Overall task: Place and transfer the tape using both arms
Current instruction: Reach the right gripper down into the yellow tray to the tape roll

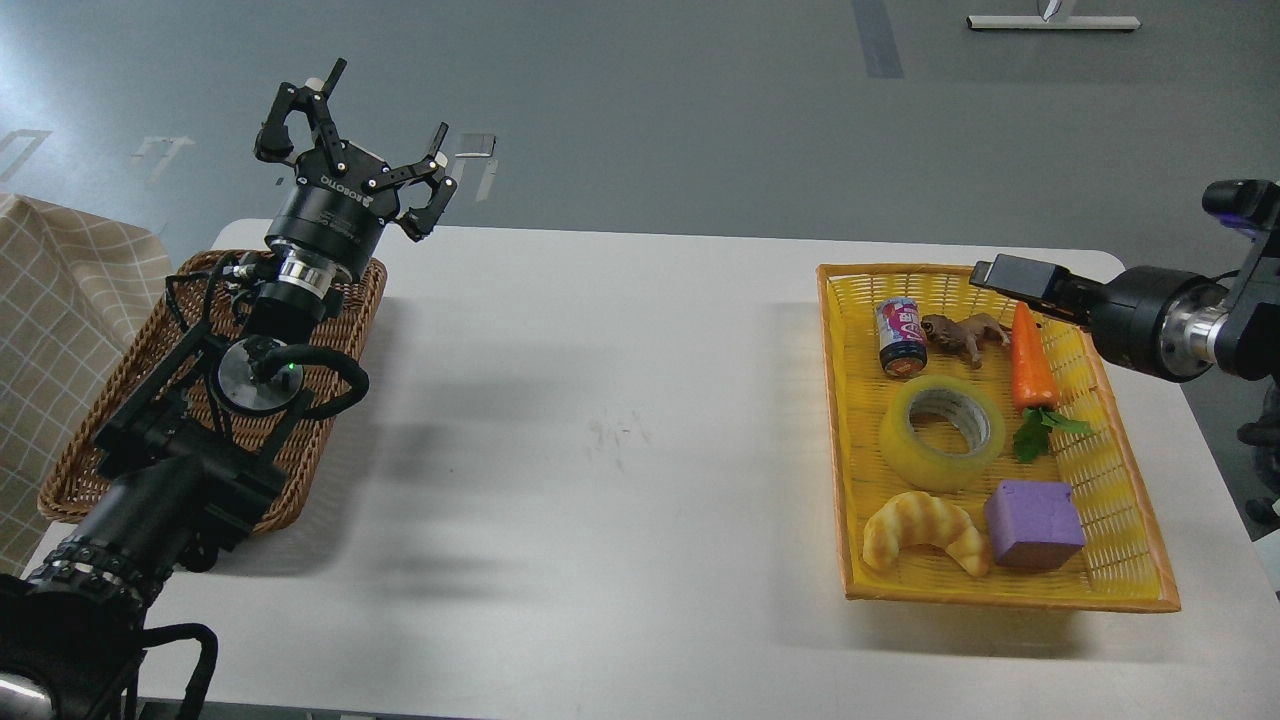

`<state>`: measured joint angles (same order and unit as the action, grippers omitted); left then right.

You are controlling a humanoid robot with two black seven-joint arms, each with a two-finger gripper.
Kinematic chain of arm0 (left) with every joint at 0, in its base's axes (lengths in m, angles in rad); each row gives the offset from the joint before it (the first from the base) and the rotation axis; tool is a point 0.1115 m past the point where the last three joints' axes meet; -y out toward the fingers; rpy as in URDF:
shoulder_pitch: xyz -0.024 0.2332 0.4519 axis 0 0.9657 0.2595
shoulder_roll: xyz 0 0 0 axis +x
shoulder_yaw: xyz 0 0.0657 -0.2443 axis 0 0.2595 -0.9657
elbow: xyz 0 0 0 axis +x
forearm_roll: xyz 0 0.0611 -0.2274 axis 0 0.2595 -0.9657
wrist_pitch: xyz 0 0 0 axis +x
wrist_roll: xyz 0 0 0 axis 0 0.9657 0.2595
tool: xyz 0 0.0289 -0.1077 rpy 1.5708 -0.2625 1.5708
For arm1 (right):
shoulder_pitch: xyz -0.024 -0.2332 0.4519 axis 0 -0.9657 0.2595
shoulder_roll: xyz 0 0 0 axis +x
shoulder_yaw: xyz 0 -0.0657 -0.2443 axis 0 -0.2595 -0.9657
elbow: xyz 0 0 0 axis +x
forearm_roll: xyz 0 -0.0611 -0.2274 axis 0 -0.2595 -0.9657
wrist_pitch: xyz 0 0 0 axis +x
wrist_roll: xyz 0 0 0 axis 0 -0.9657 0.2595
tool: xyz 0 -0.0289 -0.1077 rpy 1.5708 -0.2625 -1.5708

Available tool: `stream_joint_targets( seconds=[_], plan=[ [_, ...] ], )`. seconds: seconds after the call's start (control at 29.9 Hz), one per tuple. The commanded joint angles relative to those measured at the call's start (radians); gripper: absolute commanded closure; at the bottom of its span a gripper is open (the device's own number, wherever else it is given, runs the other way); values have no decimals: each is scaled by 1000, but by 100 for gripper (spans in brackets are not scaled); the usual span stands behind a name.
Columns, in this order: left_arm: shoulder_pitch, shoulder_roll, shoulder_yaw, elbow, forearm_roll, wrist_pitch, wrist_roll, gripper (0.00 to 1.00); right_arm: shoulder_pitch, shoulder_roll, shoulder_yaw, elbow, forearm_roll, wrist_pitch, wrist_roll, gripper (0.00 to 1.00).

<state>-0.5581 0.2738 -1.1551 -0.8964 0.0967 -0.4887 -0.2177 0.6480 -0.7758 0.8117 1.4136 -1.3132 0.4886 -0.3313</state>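
The tape (942,432), a yellow translucent roll with a grey-white core, lies flat in the middle of the yellow basket (1000,592) on the right of the table. My right gripper (1000,275) points left over the basket's far right corner, above the carrot's tip and apart from the tape. It is seen edge-on, so its fingers cannot be told apart. My left gripper (352,135) is open and empty, held up above the far end of the brown wicker basket (80,450) on the left.
The yellow basket also holds a small can (901,336), a brown toy animal (965,335), a carrot (1030,360), a croissant (925,530) and a purple block (1033,523). White table (600,450) between baskets. Checked cloth (50,290) at far left.
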Motion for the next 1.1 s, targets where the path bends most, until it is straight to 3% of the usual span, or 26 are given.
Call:
stream_joint_targets(
  seconds=[0.0, 0.87, 1.07],
  plan=[
    [0, 1, 0, -3, 0, 0, 0, 2, 13, 0, -69, 1, -55, 0, -17, 1],
    [0, -2, 0, -7, 0, 0, 0, 2, 9, 56, -239, -53, -195, 0, -9, 6],
    [1, -1, 0, -7, 0, 0, 0, 2, 5, 79, -253, -82, -196, 0, -9, 21]
  ],
)
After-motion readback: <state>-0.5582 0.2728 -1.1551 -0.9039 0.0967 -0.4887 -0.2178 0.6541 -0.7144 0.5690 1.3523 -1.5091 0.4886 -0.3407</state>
